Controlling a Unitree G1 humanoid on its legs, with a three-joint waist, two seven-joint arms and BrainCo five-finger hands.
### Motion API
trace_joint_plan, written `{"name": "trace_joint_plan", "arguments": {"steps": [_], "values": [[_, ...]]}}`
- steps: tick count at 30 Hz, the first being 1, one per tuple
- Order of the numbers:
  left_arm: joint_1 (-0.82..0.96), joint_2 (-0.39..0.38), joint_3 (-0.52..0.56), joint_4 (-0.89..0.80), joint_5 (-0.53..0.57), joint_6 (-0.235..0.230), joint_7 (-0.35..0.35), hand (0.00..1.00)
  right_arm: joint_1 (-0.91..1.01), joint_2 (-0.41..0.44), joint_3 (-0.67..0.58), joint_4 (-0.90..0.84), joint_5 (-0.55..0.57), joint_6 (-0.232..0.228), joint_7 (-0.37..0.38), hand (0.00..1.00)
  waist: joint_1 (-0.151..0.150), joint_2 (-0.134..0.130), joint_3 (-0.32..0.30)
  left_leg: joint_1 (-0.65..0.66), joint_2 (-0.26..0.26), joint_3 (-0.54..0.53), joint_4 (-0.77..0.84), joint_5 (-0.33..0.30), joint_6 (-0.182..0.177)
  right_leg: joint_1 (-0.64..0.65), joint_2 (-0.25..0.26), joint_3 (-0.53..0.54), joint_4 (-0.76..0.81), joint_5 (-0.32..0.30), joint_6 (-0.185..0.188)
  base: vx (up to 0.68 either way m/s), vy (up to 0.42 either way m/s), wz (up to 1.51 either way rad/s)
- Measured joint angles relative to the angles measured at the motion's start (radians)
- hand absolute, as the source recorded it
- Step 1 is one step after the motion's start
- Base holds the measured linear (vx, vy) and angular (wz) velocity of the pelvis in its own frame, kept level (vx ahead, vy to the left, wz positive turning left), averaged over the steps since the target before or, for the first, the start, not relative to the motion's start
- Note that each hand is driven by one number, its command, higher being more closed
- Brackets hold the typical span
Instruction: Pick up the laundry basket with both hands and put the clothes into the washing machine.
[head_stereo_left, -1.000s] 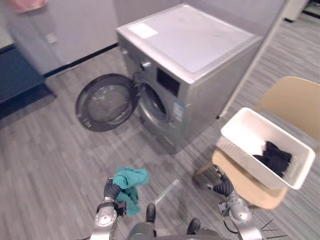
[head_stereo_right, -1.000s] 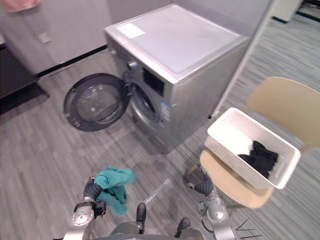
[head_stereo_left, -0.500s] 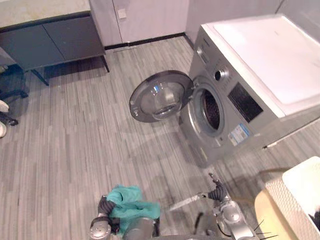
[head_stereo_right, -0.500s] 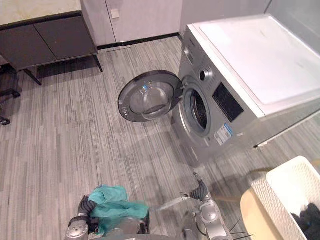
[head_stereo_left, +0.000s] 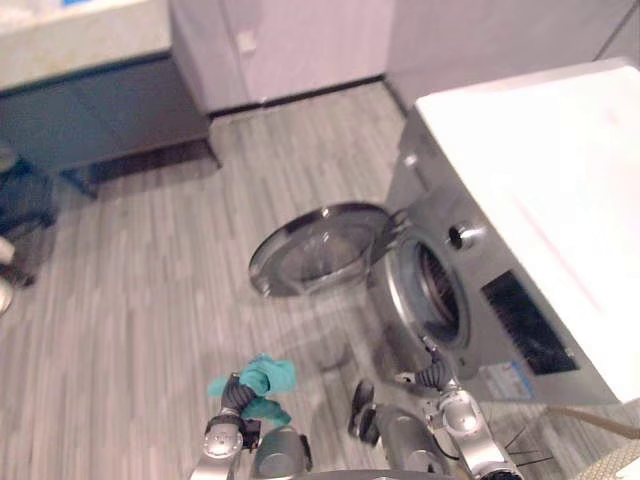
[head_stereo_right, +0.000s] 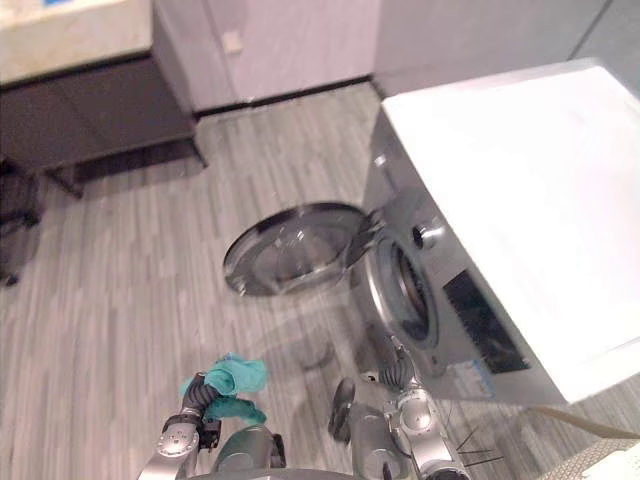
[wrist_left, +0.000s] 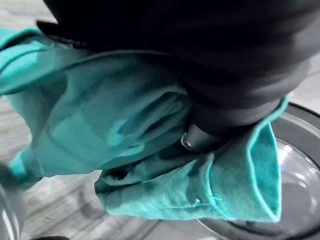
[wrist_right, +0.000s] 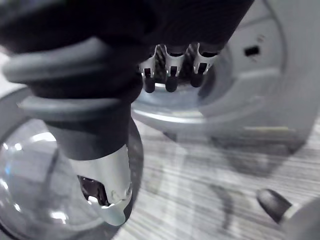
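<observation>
My left hand (head_stereo_left: 237, 397) is low in the eye views, shut on a bunched teal cloth (head_stereo_left: 262, 380). In the left wrist view the teal cloth (wrist_left: 125, 140) wraps round the hand, with the door glass beyond. The silver washing machine (head_stereo_left: 540, 190) stands at the right, its round door (head_stereo_left: 320, 250) swung open to the left and its drum opening (head_stereo_left: 440, 292) dark. Just below that opening, my right hand (head_stereo_left: 432, 375) is open and holds nothing; its fingers (wrist_right: 170, 75) point towards the machine's front. A corner of the white laundry basket (head_stereo_right: 612, 464) shows at the bottom right.
A dark cabinet (head_stereo_left: 100, 115) with a light countertop stands against the back wall at the left. A dark object (head_stereo_left: 18, 195) sits at the left edge. Grey plank floor (head_stereo_left: 150, 290) lies open in front of the machine's door.
The camera has moved closer and shifted: the machine now sits nearer at the right and the basket has slid almost out of the picture. My left hand still holds the teal cloth.
</observation>
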Motion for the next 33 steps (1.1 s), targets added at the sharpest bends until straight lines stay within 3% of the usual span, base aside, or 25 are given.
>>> {"name": "trace_joint_plan", "arguments": {"steps": [2,4,5,7,9,10,13,15,16,18,21,22,23,25,27,29,31,32,33], "values": [[-0.02,-0.013,-0.024,-0.006,0.0,-0.004,-0.017,1.0,0.0,-0.002,-0.005,-0.004,0.0,0.0,0.0,0.0,0.013,-0.008,-0.001,-0.047,-0.004,-0.003,-0.156,-0.023,0.038,0.035,0.003,0.083,-0.04,0.005,0.01,0.33,0.064,-1.21],[-0.031,-0.021,-0.033,-0.008,0.0,-0.007,-0.02,1.0,-0.014,-0.002,-0.005,0.012,0.0,0.001,0.0,0.0,0.014,-0.007,0.001,-0.07,-0.034,-0.084,-0.329,-0.024,0.039,0.053,0.009,0.155,-0.052,0.007,0.026,0.3,0.153,-1.34],[-0.038,-0.027,-0.035,-0.006,0.0,-0.007,-0.02,1.0,-0.026,-0.001,-0.014,0.046,-0.001,0.002,-0.002,0.0,0.015,-0.008,0.002,-0.063,-0.072,-0.205,-0.503,-0.014,0.021,0.057,0.013,0.224,-0.052,0.004,0.049,0.26,0.253,-1.46],[-0.047,-0.031,-0.036,0.001,0.0,-0.007,-0.019,1.0,-0.048,-0.005,-0.014,0.086,-0.004,0.004,-0.01,0.0,0.014,-0.003,0.0,-0.039,-0.094,-0.296,-0.66,0.024,-0.027,0.059,0.021,0.289,-0.052,0.001,0.076,0.21,0.281,-1.48],[-0.05,-0.042,-0.045,0.015,0.0,-0.008,-0.018,1.0,-0.046,-0.033,-0.014,0.101,-0.018,0.005,-0.022,0.0,0.01,0.063,-0.013,0.003,-0.068,-0.347,-0.762,0.181,-0.041,0.059,0.082,0.38,-0.038,-0.017,0.129,0.15,0.324,-1.55],[-0.07,-0.034,-0.045,0.031,0.0,-0.007,-0.019,1.0,-0.048,-0.02,-0.022,0.118,-0.021,0.011,-0.026,0.0,0.011,0.033,-0.009,0.006,-0.074,-0.307,-0.745,0.169,-0.04,0.046,0.063,0.416,-0.008,-0.031,0.159,0.1,0.309,-1.09],[-0.077,-0.006,-0.043,0.033,0.0,-0.008,-0.016,1.0,-0.01,0.003,-0.006,0.129,-0.022,0.011,-0.029,0.0,0.013,-0.02,-0.026,0.044,-0.12,-0.175,-0.801,0.152,-0.005,-0.007,0.006,0.497,0.017,-0.051,0.2,0.06,0.304,-0.96],[-0.074,0.012,-0.031,0.032,-0.001,-0.007,-0.013,1.0,-0.026,0.007,0.009,0.146,-0.022,0.014,-0.031,0.0,0.014,-0.018,-0.022,0.052,-0.135,-0.083,-0.811,0.144,0.02,-0.05,-0.014,0.55,0.01,-0.038,0.235,-0.01,0.23,-1.13],[-0.075,0.015,-0.029,0.031,-0.001,-0.007,-0.013,1.0,-0.039,0.007,0.011,0.157,-0.022,0.015,-0.032,0.0,0.013,-0.015,-0.019,0.052,-0.134,-0.053,-0.813,0.145,0.032,-0.064,-0.025,0.549,0.005,-0.031,0.244,-0.04,0.233,-1.41],[-0.076,0.032,-0.02,0.008,-0.003,-0.003,-0.009,1.0,-0.079,0.009,0.011,0.191,-0.022,0.025,-0.032,0.0,0.014,-0.013,-0.015,0.047,-0.127,0.023,-0.814,0.141,0.047,-0.106,-0.091,0.379,0.0,-0.013,0.224,-0.02,0.105,-1.14],[-0.085,0.053,0.015,-0.027,-0.009,0.001,0.007,1.0,-0.116,0.007,0.024,0.216,-0.021,0.028,-0.04,0.0,0.015,-0.009,-0.006,0.063,-0.075,0.135,-0.811,0.128,0.043,-0.109,-0.218,-0.081,-0.002,0.007,0.16,0.03,-0.053,-1.07],[-0.087,0.057,0.016,-0.029,-0.009,0.001,0.009,1.0,-0.118,0.007,0.024,0.217,-0.021,0.028,-0.04,0.0,0.016,-0.01,-0.002,0.076,-0.066,0.152,-0.81,0.121,0.032,-0.099,-0.229,-0.13,-0.009,0.037,0.168,0.06,-0.125,-0.92],[-0.086,0.059,0.017,-0.029,-0.009,0.001,0.01,1.0,-0.119,0.004,0.023,0.219,-0.021,0.028,-0.04,0.0,0.014,-0.005,0.002,0.088,-0.061,0.163,-0.805,0.114,0.021,-0.093,-0.218,-0.125,-0.017,0.045,0.194,0.07,-0.134,-0.63],[-0.081,0.041,0.027,-0.03,-0.009,0.001,0.008,1.0,-0.116,-0.018,0.02,0.22,-0.019,0.028,-0.041,0.0,0.011,0.016,0.01,0.106,-0.02,0.182,-0.776,0.095,-0.003,-0.088,-0.18,-0.076,-0.016,0.029,0.181,0.07,-0.135,-0.66],[-0.089,0.01,0.036,-0.03,-0.011,0.002,0.008,1.0,-0.098,-0.055,0.004,0.226,-0.018,0.029,-0.053,0.0,0.006,0.025,0.04,0.034,0.054,0.145,-0.542,0.085,-0.007,-0.083,-0.152,-0.052,0.018,0.002,0.173,0.08,-0.201,-0.54],[-0.085,-0.005,0.036,-0.03,-0.023,0.005,0.011,1.0,-0.09,-0.071,-0.004,0.227,-0.008,0.032,-0.073,0.0,0.001,0.042,0.061,-0.011,0.084,0.078,-0.401,0.095,0.0,-0.069,-0.136,-0.038,0.044,-0.015,0.163,0.1,-0.124,-0.34],[-0.087,-0.008,0.036,-0.032,-0.042,0.005,0.029,1.0,-0.099,-0.074,-0.024,0.227,0.019,0.036,-0.092,0.0,-0.008,0.023,0.093,-0.071,0.055,-0.013,-0.323,0.07,-0.003,-0.068,-0.145,-0.011,0.069,-0.033,0.16,0.08,-0.022,-0.4],[-0.088,-0.007,0.035,-0.036,-0.05,0.005,0.035,1.0,-0.101,-0.074,-0.04,0.227,0.024,0.037,-0.113,0.0,-0.008,0.027,0.1,-0.087,0.006,-0.061,-0.383,0.039,0.001,-0.087,-0.149,0.014,0.091,-0.042,0.164,0.06,0.044,-0.55],[-0.082,-0.007,0.035,-0.043,-0.052,0.005,0.049,1.0,-0.1,-0.078,-0.042,0.228,0.032,0.036,-0.123,0.0,-0.008,0.032,0.101,-0.081,-0.021,-0.079,-0.477,0.049,0.001,-0.116,-0.141,0.035,0.126,-0.057,0.173,0.06,0.072,-0.61]]}}
